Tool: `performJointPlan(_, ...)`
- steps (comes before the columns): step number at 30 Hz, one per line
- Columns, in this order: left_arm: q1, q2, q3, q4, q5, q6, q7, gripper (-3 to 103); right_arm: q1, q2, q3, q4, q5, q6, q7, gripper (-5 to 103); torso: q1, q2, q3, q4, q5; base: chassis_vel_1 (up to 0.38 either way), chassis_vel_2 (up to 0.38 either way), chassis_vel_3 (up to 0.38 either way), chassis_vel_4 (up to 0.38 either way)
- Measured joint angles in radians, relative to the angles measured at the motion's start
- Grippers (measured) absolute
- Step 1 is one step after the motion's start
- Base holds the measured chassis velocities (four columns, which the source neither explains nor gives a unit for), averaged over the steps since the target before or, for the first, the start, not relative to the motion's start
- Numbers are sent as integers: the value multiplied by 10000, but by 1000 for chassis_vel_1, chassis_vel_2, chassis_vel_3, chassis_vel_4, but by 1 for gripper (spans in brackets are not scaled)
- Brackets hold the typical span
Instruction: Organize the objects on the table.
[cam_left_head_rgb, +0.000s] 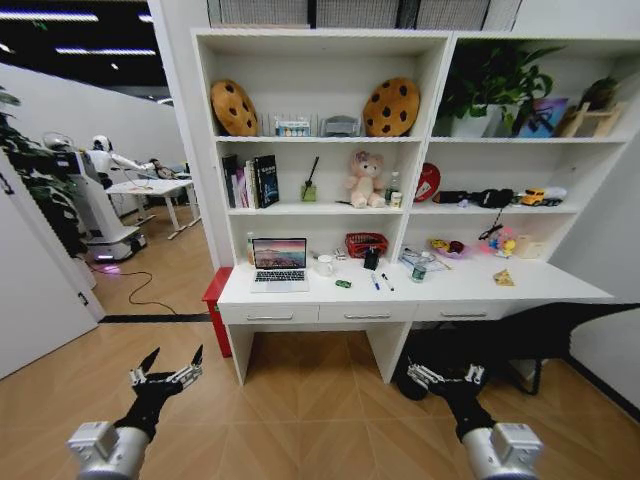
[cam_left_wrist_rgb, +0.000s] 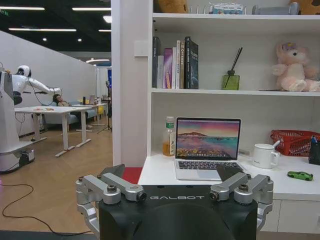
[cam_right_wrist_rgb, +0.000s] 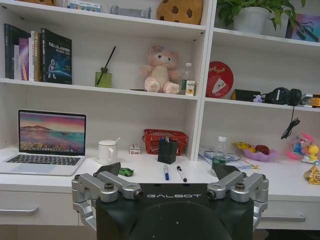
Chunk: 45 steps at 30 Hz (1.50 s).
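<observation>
One laptop (cam_left_head_rgb: 279, 265), two pens (cam_right_wrist_rgb: 173, 173)

Two pens (cam_right_wrist_rgb: 166, 172) (cam_right_wrist_rgb: 181, 174), one laptop (cam_right_wrist_rgb: 47, 142), one green toy car (cam_right_wrist_rgb: 126, 172).

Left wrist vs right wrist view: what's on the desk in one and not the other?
Left wrist alone: an orange-drink bottle beside the laptop.

Right wrist alone: the blue pen and black pen lying loose on the table, a clear water bottle and a bowl of fruit.

Both: the open laptop, white mug, green toy car, red mesh basket and black pen holder.
</observation>
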<state>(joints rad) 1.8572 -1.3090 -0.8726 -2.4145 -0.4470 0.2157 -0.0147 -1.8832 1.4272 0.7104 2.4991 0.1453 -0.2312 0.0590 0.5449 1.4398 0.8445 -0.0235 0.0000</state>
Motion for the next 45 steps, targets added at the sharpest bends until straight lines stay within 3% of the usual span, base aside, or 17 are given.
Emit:
performJointPlan(14,26,-145,-17,9,56,-3,35,100,9,57,45,-62,-46,4,-234,100,-3,0,0,2,1,-117,130,125,-117)
performJointPlan(28,-11,-286,93,197,218,-21,68,100,11,83,2,-321,-128,28,-234,100,2,-2,1,3,7,-305,299,303,-303)
performJointPlan(30,-25,-352,120,241,242,-22,66,100,-8,74,9,-355,-131,55,-235,100,1,0,0,0,-8,-370,376,382,-373)
performJointPlan(33,-31,-404,141,265,262,-23,61,100,-21,66,9,-403,-156,88,-238,100,5,-3,3,4,6,-357,367,370,-371)
performJointPlan(36,-32,-431,147,274,269,-29,45,100,-17,59,-14,-494,-225,218,-246,100,1,0,-1,-2,-10,-400,362,386,-342)
performJointPlan(38,-33,-441,139,278,270,-34,39,100,52,42,-67,-619,-350,397,-220,100,7,-4,3,8,13,-330,344,323,-347)
performJointPlan(40,-35,-447,126,288,281,-57,39,100,59,42,-67,-626,-431,419,-223,100,8,-3,2,2,6,-303,312,292,-319)
performJointPlan(41,-38,-465,122,307,291,-75,101,103,51,46,-66,-624,-491,421,-236,100,11,-3,2,-7,-16,-295,312,292,-231)
performJointPlan(43,-36,-559,98,311,315,-122,292,97,-1,47,-67,-605,-545,411,-245,100,12,-6,4,7,13,-205,166,185,-154)
performJointPlan(45,-37,-595,103,311,319,-132,319,93,-35,46,-65,-598,-581,402,-261,100,13,-6,3,4,3,-159,136,130,-76)
